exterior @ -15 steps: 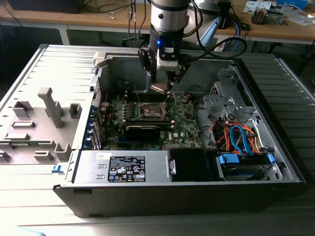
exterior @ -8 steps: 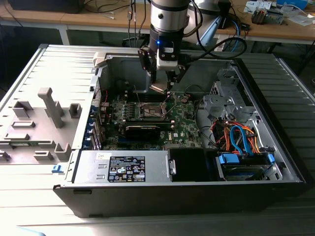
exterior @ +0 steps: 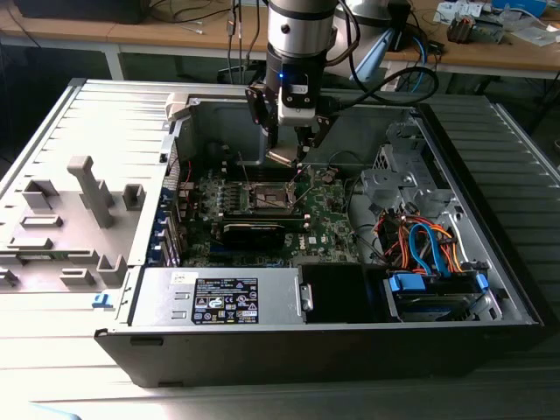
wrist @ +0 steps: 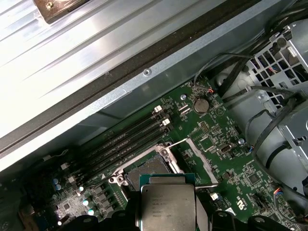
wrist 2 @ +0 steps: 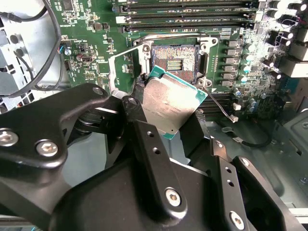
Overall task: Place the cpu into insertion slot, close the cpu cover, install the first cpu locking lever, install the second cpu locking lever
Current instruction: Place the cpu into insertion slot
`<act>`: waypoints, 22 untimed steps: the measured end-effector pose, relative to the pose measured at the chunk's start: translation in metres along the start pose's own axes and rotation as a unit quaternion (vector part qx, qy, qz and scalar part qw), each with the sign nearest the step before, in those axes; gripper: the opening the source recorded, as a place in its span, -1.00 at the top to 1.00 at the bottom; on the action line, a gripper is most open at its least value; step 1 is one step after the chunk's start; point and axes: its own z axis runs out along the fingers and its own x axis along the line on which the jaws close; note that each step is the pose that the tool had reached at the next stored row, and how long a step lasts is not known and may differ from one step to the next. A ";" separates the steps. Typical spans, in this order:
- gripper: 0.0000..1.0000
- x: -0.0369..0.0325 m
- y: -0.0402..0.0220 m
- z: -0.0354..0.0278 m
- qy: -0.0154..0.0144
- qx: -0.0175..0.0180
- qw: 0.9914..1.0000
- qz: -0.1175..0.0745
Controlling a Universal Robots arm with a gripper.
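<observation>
Hand (exterior: 289, 156) grips cpu (wrist 2: 171, 103) over insertion slot (wrist 2: 174, 58), inside open PC case (exterior: 350, 352) w/ wooden benches (exterior: 490, 54) behind.

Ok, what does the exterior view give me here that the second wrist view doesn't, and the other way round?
The exterior view takes in the whole open computer case, with the power supply along its near edge and the blue and orange cables at the exterior view's right. The second wrist view brings close detail: the cpu clamped between the gripper's fingers, tilted, near the bare insertion slot. Both include the gripper above the green motherboard.
</observation>
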 end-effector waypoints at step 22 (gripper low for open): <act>-0.09 0.0000 -0.0001 0.0005 -0.001 0.000 1.000 0.016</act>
